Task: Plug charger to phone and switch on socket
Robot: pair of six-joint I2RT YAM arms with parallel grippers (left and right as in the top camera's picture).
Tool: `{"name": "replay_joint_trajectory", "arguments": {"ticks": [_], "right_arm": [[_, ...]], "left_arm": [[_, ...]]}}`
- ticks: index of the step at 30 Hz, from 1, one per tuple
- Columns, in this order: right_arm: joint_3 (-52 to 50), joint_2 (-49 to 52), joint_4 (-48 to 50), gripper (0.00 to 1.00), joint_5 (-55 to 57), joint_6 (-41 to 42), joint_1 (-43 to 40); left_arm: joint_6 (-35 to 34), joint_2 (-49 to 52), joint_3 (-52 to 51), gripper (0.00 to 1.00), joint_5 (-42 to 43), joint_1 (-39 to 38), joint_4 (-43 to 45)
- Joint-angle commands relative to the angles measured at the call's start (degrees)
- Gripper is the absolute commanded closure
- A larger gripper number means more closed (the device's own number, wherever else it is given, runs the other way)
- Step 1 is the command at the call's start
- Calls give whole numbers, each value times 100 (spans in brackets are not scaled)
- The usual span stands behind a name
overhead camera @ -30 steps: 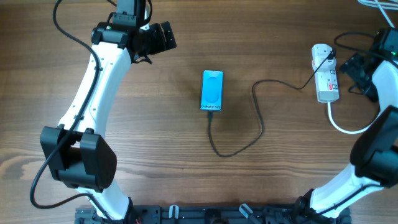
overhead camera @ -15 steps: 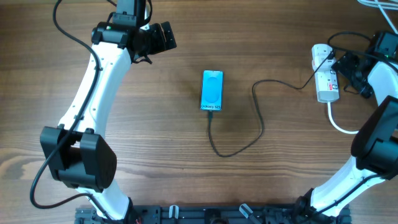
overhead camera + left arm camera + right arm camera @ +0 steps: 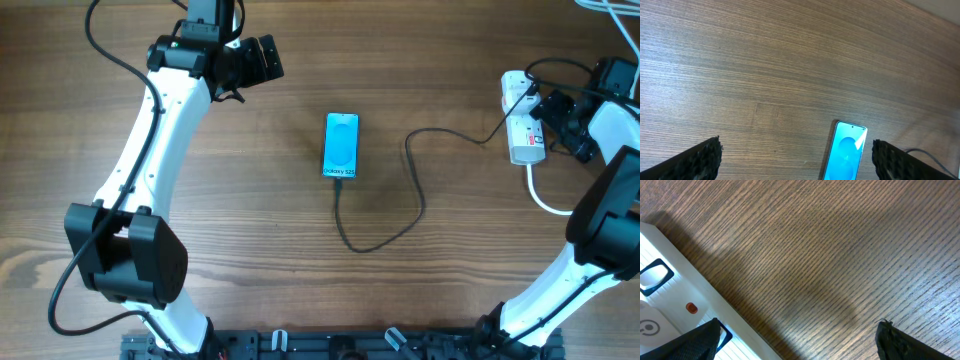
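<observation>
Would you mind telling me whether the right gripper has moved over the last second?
Yes. In the overhead view the right gripper has shifted toward the white power strip, which has stayed put, and it is now close beside the strip.

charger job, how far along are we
Looks done: the charger runs from the socket to the phone's bottom edge, apparently plugged in. In hand: the right gripper, open, sits beside the socket. To do: switching the socket on; I cannot tell whether it already is. The left gripper is open, away from the phone.
</observation>
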Motion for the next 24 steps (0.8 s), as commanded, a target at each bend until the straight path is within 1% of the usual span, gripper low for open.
{"name": "replay_joint_trajectory", "arguments": {"ticks": [1,7,10,16,18,24], "right_arm": [[-48,153,-15,0,-389,-118,4],[-48,153,-61,0,-437,-127,4],[-48,153,-57,0,-651,-407,4],[-48,153,-83,0,-678,-435,4],[-48,153,-87,0,-813,-568,7],[-48,153,-131,0,-811,-568,11]], "left_arm": [[-11,24,-15,0,-74,15,13],[-11,24,-15,0,-74,15,13],[-13,24,-15,0,-74,15,13],[-11,24,-15,0,-74,15,13],[-11,24,-15,0,-74,15,13],[-13,24,-15,0,-74,15,13]]}}
